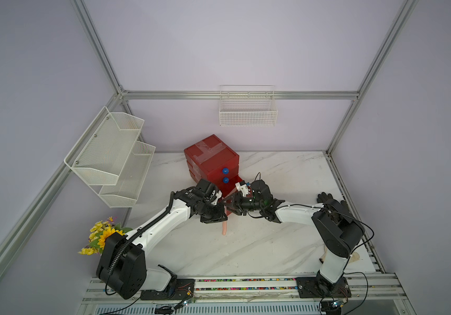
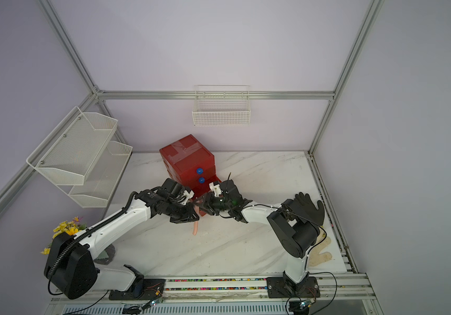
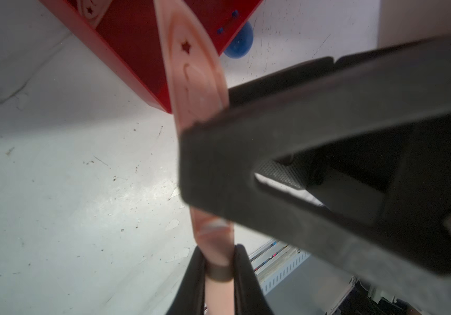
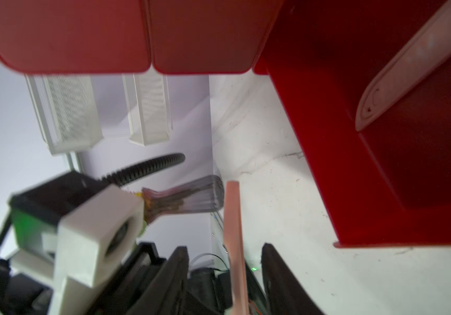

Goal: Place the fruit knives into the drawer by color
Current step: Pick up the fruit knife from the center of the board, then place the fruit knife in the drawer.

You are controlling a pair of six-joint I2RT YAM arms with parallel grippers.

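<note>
In both top views the red three-drawer chest (image 1: 210, 161) stands at the back of the marble counter (image 1: 246, 245). Its upper two drawers are shut, each with a blue knob (image 1: 224, 171), and its bottom drawer (image 1: 233, 185) is pulled out towards the arms. Both arms meet just in front of that drawer. The left end effector (image 1: 224, 214) and the right end effector (image 1: 229, 204) are almost touching. A salmon-pink fruit knife (image 1: 223, 229) sticks out below the left wrist, above the counter. A white wire basket (image 1: 247, 109) hangs on the back wall and a white mesh rack (image 1: 112, 158) on the side wall.

In the left wrist view the left end effector (image 3: 218, 253) is clamped on the salmon-pink fruit knife (image 3: 197, 81), one black finger (image 3: 191, 272) on each side of the handle. The knife runs out over the corner of the bottom drawer (image 3: 137, 54). The right end effector (image 3: 273, 163) crosses in front of its middle. A second salmon-pink knife (image 3: 90, 11) shows inside the drawer, and the drawer's blue knob (image 3: 239, 43) lies beyond.

In the right wrist view the held knife (image 4: 232, 231) is seen edge-on between the right end effector's (image 4: 227, 261) two fingers (image 4: 175, 272). They stand apart, with a gap on each side of the blade. The second knife (image 4: 399, 73) lies slanted in the open bottom drawer (image 4: 355, 191).
</note>
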